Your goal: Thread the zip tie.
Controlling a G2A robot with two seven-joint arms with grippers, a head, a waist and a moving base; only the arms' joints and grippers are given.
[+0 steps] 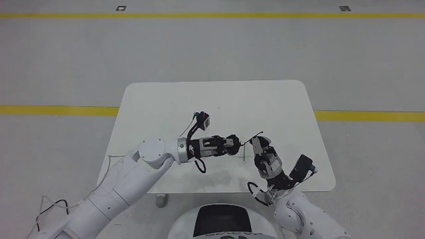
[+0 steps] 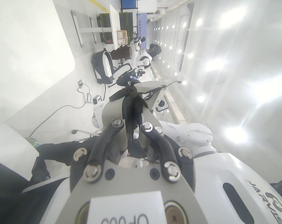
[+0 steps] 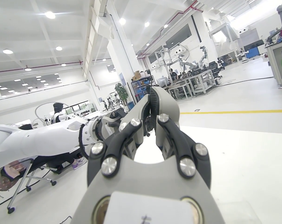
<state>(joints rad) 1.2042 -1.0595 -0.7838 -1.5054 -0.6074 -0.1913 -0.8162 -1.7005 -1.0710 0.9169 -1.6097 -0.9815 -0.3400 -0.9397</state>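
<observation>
Black zip tie (image 2: pixel 129 104), a flat dark strap with a bunched head, is above the white table (image 1: pixel 199 106) near its middle. The left gripper (image 1: pixel 232 145) is clamped on it. At its 3 o'clock, the right gripper (image 3: pixel 150 99) has pads pressed together; what they pinch is unclear

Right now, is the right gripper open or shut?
Shut. The right gripper has its finger pads pressed together at the tips, no gap between. Whether anything is pinched there, cannot tell.
</observation>
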